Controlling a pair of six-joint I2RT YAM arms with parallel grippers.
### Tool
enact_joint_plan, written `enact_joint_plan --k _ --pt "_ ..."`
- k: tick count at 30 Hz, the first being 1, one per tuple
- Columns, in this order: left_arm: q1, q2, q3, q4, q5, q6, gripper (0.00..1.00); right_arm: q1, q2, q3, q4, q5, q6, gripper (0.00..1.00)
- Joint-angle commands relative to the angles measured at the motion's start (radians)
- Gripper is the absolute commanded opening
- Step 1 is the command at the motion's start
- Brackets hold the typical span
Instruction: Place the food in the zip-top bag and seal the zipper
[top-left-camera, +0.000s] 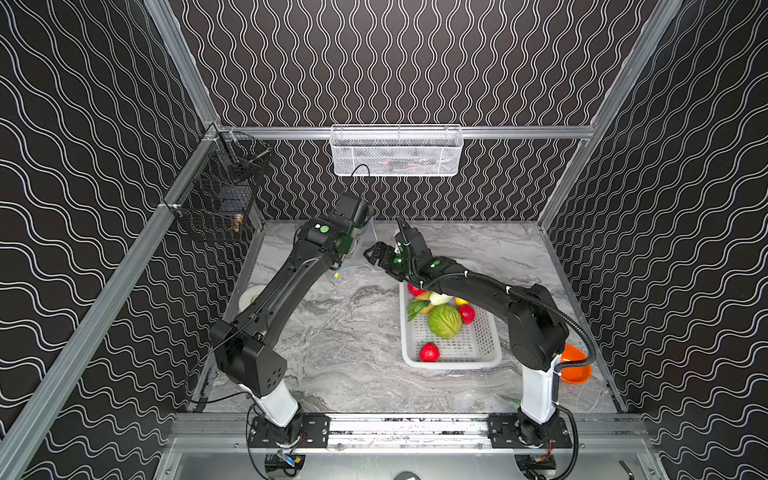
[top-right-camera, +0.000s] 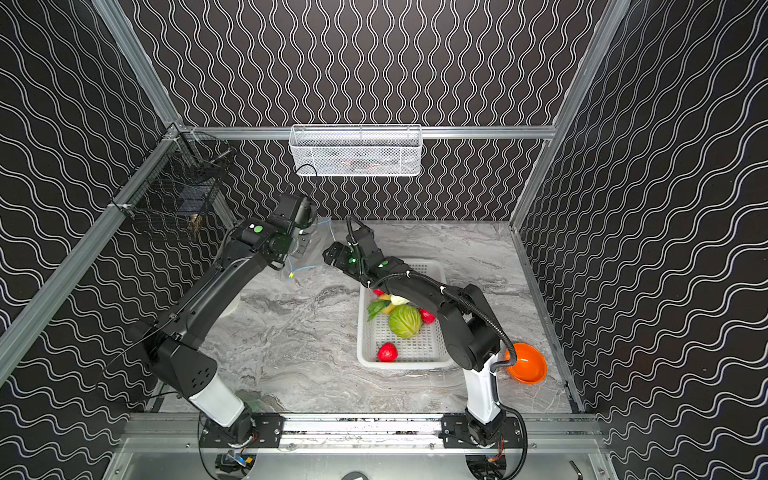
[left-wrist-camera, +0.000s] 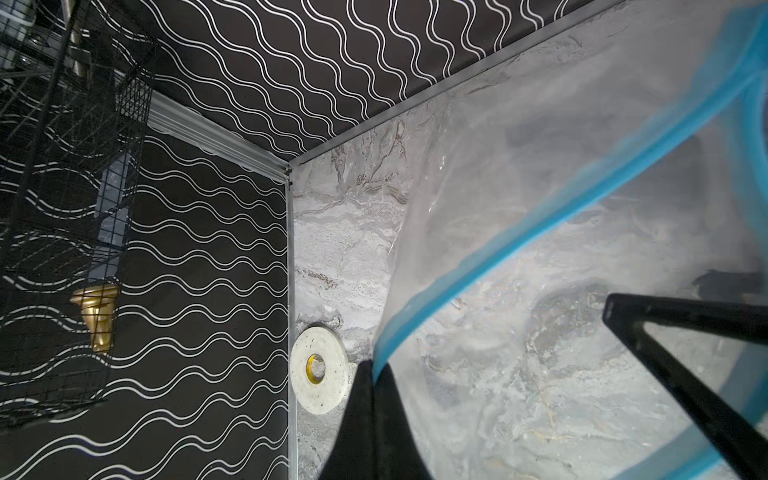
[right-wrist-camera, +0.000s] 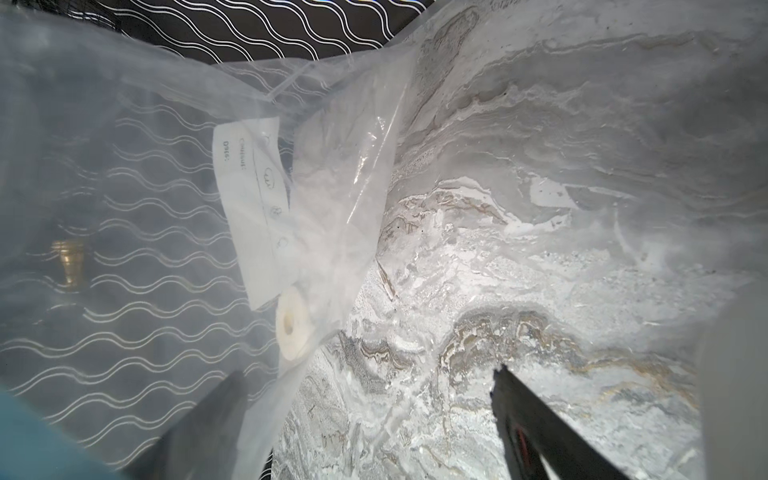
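Near the back edge of the worktop (top-left-camera: 345, 357), see the bag (right-wrist-camera: 340, 158) held up by the left gripper (left-wrist-camera: 373, 368), fingers (left-wrist-camera: 361, 415) pressed together on the zipper (left-wrist-camera: 415, 309). Note the slider (top-left-camera: 333, 277) on that strip, apart from the pinch. Just beside, find the right gripper (right-wrist-camera: 368, 374) with fingers (right-wrist-camera: 536, 419) spread wide, gripping nothing, one of them veiled by film and so probably straddling a wall of the bag. Leave the food (top-left-camera: 444, 321) for now, all in the basket (top-left-camera: 453, 365) toward the right edge, none bagged yet.

Judged from this: catching the free lip to open the mouth. Keep the left pinch firm and high. Ease the right fingers along the film to trap a single layer, close to the stiffer strip, then close. Avoid grabbing both walls together and so shutting the mouth. Draw apart gently and sideways, without tearing the film or dragging it out of the left pinch. Check for a wide, steady opening facing the basket before fetching any food.
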Motion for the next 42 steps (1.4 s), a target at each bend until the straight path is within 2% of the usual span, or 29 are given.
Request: enact_joint_plan --k 1,15,19,25,32,42 --pt "-0.009 0.005 0.001 0.026 -0.033 -0.019 0.00 0.001 -0.019 0.018 -0.035 0.001 0.023 0.94" --pt "-0.030 0.044 0.026 -0.002 -0.020 -0.026 0.00 0.000 -0.137 -0.049 0.039 -0.039 0.042 0.94" --pt "-0.030 0.042 0.027 0.001 -0.034 -0.025 0.00 -0.002 -0.221 -0.112 0.022 0.017 0.028 0.93" --pt "-0.029 0.041 0.024 0.004 -0.033 -0.026 0.00 -0.009 -0.360 -0.222 -0.035 0.166 -0.002 0.93" --pt "-0.030 0.033 0.006 0.009 -0.020 -0.026 0.00 -0.027 -0.400 -0.244 -0.211 0.321 -0.041 0.95" --pt "-0.030 0.039 -0.004 0.012 -0.006 -0.034 0.00 -0.094 -0.420 -0.305 -0.301 0.344 -0.043 0.97"
